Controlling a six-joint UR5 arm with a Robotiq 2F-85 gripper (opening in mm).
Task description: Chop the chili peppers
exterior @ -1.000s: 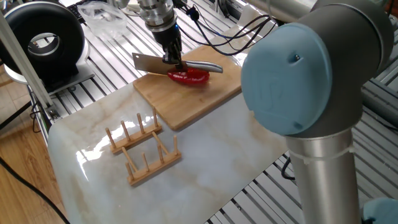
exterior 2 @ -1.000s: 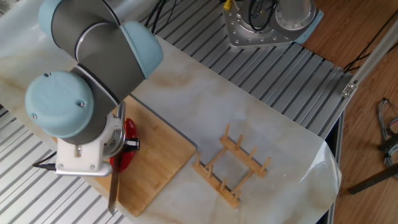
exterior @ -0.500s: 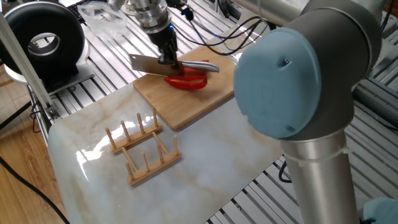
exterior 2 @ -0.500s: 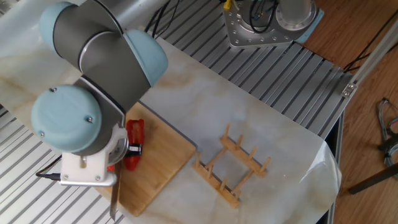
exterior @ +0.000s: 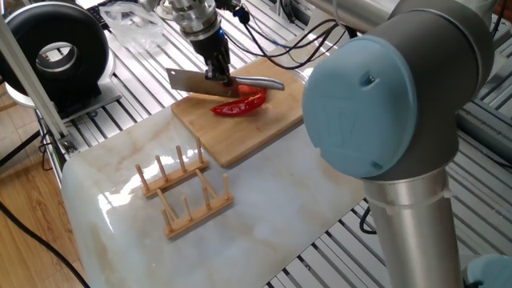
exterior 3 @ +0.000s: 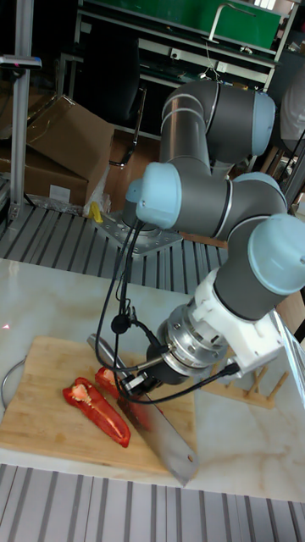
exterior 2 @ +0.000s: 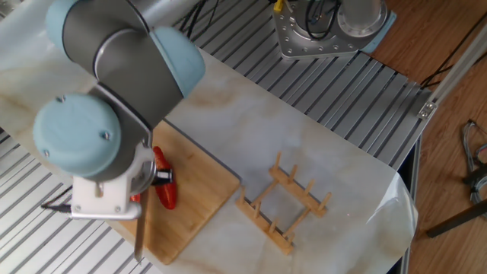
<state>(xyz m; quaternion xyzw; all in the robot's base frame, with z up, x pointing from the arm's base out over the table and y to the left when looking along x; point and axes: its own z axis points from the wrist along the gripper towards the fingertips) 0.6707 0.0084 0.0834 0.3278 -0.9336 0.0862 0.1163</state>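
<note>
On the wooden cutting board (exterior: 250, 128) (exterior 2: 199, 196) (exterior 3: 34, 398) lie the chili peppers (exterior: 238, 105) (exterior 2: 164, 191), glossy red. The tall fixed view shows two long halves, one (exterior 3: 98, 412) with its paler inside up and the other (exterior 3: 105, 378) just behind it. My gripper (exterior: 219, 72) (exterior 3: 137, 384) is shut on a knife by its silver handle (exterior: 262, 82). The broad blade (exterior: 189, 79) (exterior 3: 166, 438) (exterior 2: 139, 237) hangs just over the peppers, next to the halves. In the other fixed view the arm hides the gripper and part of the peppers.
A wooden slotted rack (exterior: 182, 192) (exterior 2: 284, 205) stands on the marble tabletop beside the board. At the far left is a black round device (exterior: 58, 50). Cables (exterior: 308, 44) run behind the board. The arm's base (exterior 2: 329, 29) sits at the table's far edge.
The gripper and knife stayed in about the same place. The chili, first one rounded lump under the blade, now lies spread out as long pieces on the board.
</note>
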